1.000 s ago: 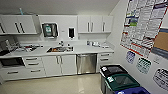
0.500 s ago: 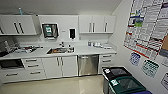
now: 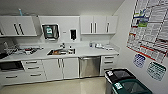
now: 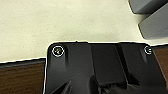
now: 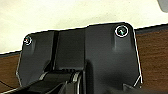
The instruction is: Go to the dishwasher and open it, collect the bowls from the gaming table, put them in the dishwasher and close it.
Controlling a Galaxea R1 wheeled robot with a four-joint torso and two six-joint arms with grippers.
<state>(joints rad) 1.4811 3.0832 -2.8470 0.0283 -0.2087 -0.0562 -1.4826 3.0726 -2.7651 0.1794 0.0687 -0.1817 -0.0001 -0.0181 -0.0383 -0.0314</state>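
— Location of the dishwasher [image 3: 89, 66]?
— Under the counter [image 3: 82, 52], right of the sink [image 3: 61, 51], between white cabinets [image 3: 62, 68] and a drawer stack [image 3: 109, 64]. Steel door closed. Two bins [image 3: 125, 82] stand near the right wall.
— Gripper state?
— Cannot tell for either gripper.
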